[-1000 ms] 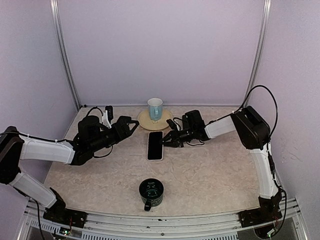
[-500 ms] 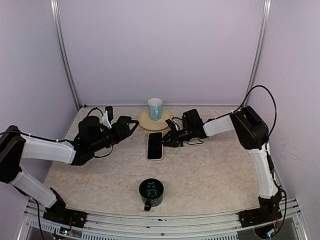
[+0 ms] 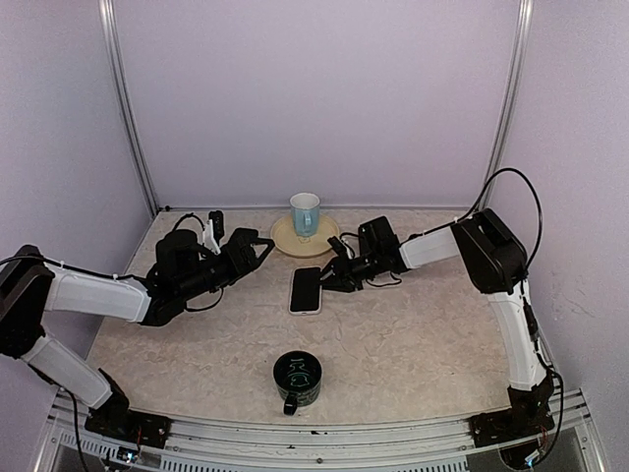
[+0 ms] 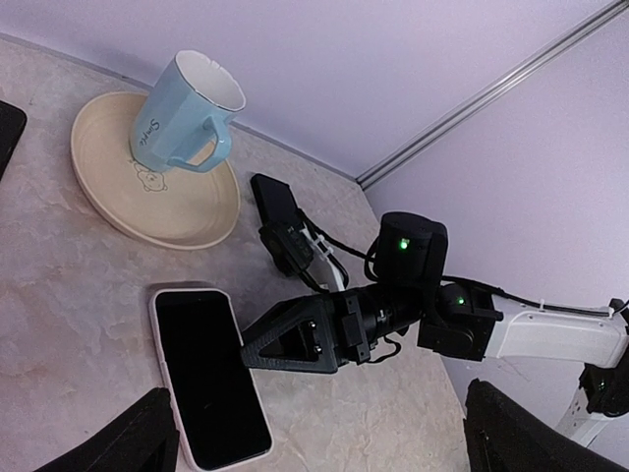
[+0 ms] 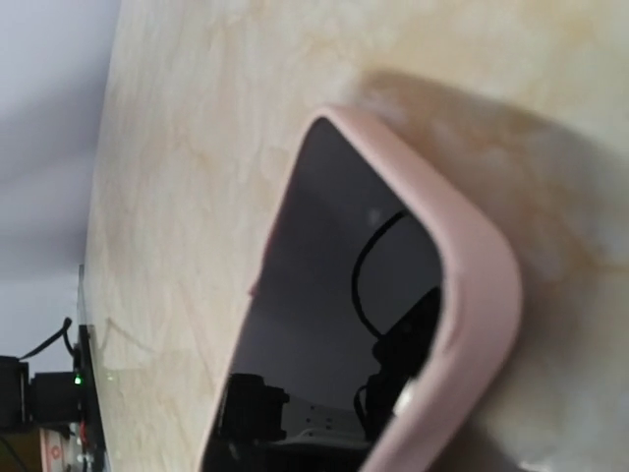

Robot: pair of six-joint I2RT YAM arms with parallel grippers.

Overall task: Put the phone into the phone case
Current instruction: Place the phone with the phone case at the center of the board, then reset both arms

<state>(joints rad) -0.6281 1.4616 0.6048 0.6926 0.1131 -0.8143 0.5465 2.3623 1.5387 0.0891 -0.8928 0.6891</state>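
Observation:
The phone [image 3: 305, 291], black screen up, lies flat on the table inside the pink case; the case rim [image 4: 165, 379] shows all round it. The right wrist view shows one corner of the screen [image 5: 334, 315] framed by the pink rim [image 5: 477, 285]. My right gripper [image 3: 325, 279] is low at the phone's far right edge, with one black finger [image 4: 295, 339] tip touching the rim; how its jaws stand is not clear. My left gripper [image 3: 259, 244] is open and empty, held to the left of the phone.
A light blue mug [image 3: 305, 211] stands on a cream plate [image 3: 285, 239] at the back, just behind the phone. A dark green mug [image 3: 297, 378] stands near the front edge. Black cables [image 3: 383, 280] trail at the right wrist.
My right gripper has moved a little left, onto the phone's far right edge. The phone's far end looks slightly nearer than before. The left arm has barely moved.

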